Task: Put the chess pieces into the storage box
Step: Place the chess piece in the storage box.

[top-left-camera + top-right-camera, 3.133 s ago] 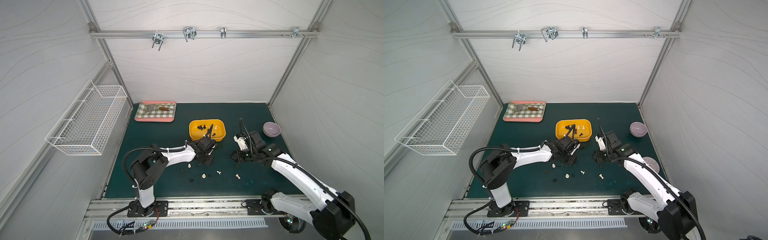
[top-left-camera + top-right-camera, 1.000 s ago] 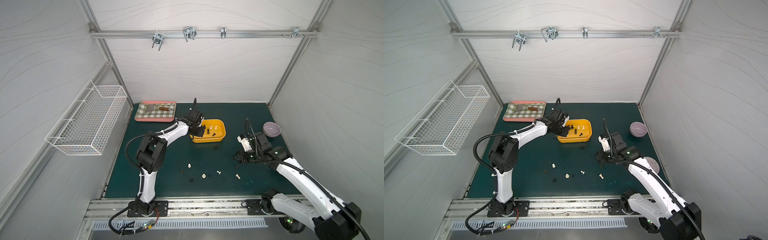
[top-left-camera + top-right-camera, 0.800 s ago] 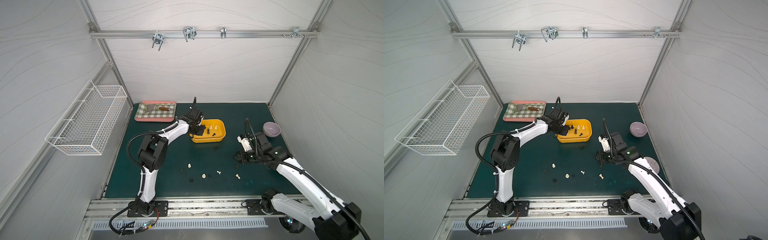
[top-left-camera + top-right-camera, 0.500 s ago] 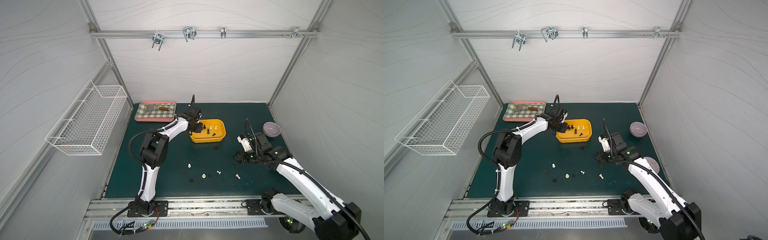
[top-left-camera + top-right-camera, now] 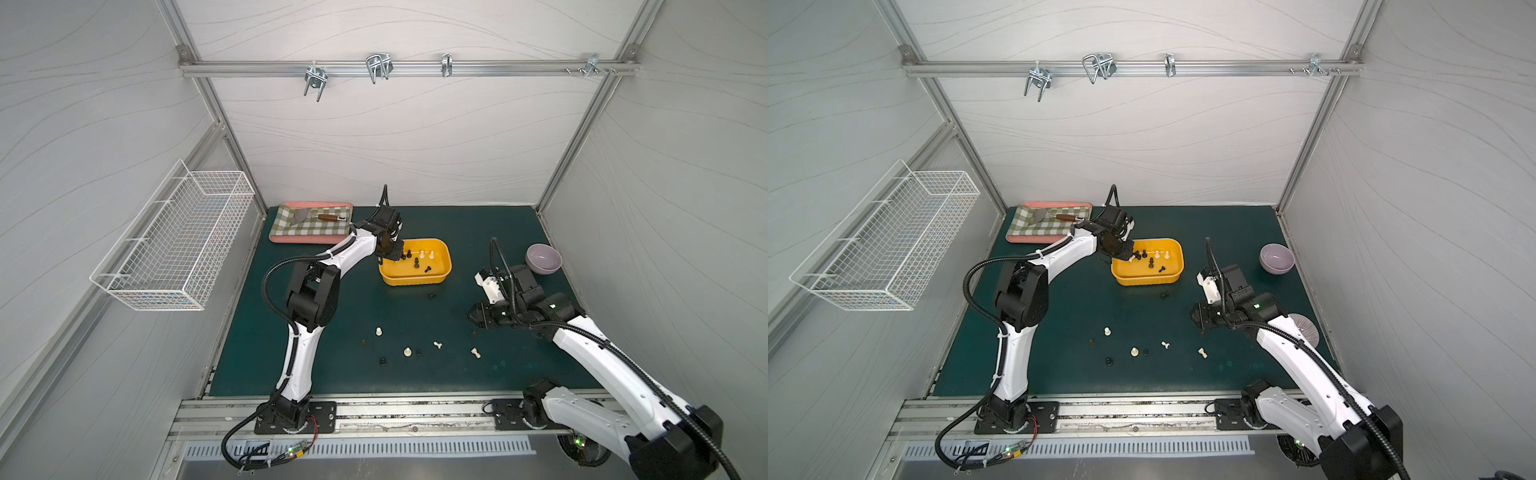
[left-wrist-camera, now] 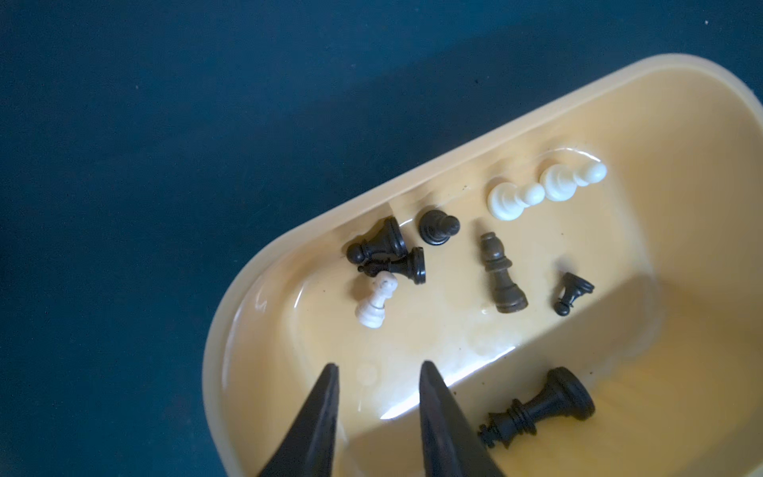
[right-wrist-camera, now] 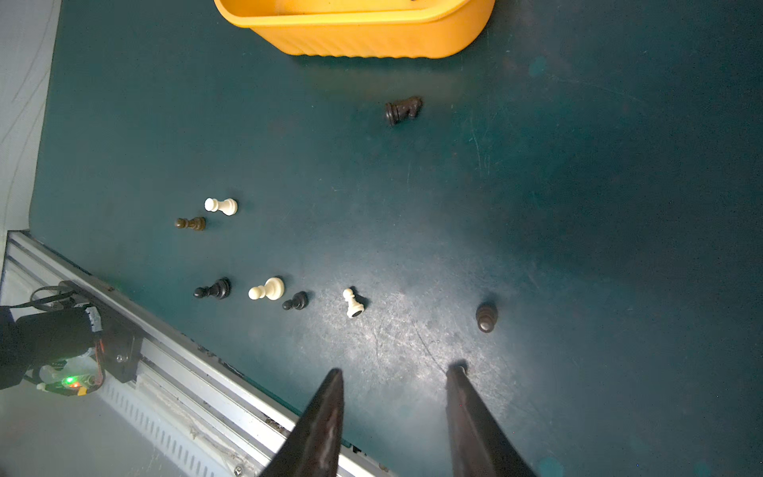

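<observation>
Eighteen chess pieces (image 6: 503,285): eleven dark, seven cream-white; one storage box (image 5: 415,282), one checkered tray (image 5: 299,240), one wire basket (image 5: 174,249), one purple bowl (image 5: 543,258)

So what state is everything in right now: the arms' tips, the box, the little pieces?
storage box: upright, partly filled.
chess pieces: some in the box, several loose on the mat.
left end effector: open, empty, above the storage box.
right end effector: open, empty, above the mat.
purple bowl: upright, looks empty.
</observation>
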Controlling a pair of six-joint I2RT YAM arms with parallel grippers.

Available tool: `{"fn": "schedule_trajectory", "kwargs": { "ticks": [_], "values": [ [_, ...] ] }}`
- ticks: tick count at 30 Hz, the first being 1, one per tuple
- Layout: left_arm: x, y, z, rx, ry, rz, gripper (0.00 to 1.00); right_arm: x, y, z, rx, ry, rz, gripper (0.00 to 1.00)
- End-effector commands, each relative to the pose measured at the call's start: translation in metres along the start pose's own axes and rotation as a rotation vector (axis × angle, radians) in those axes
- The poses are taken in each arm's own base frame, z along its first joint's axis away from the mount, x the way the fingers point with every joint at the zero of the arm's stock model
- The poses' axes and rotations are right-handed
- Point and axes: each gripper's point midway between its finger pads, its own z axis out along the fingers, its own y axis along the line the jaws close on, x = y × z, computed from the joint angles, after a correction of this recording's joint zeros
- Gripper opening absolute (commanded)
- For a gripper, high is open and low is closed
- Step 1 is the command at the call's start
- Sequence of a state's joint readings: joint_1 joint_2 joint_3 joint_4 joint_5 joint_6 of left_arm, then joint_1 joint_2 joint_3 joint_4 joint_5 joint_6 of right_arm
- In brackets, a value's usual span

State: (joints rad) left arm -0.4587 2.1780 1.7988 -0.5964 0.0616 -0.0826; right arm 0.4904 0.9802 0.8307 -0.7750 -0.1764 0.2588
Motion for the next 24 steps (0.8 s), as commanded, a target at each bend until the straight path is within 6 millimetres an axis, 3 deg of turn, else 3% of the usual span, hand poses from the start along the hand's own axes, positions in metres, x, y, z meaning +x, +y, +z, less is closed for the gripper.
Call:
{"fn": "schedule_trajectory", "kwargs": {
  "ticks": [1,12,19,24],
  "values": [
    [-0.012,0.001,-0.004,-0.002,-0.024,0.009,0.39,0.007,-0.001,-0.003,0.0,0.015,-0.004,0.43],
    [-0.028,-0.005,-0.037,0.022,-0.096,0.018,0.42,0.008,-0.001,-0.005,-0.001,0.016,0.0,0.43],
    [-0.011,-0.004,-0.035,0.034,-0.077,-0.003,0.43,0.008,0.0,-0.003,-0.005,0.022,0.001,0.43],
    [-0.007,-0.011,-0.054,0.078,-0.104,-0.022,0.43,0.009,-0.002,-0.001,0.001,0.03,0.003,0.43]
  ]
}}
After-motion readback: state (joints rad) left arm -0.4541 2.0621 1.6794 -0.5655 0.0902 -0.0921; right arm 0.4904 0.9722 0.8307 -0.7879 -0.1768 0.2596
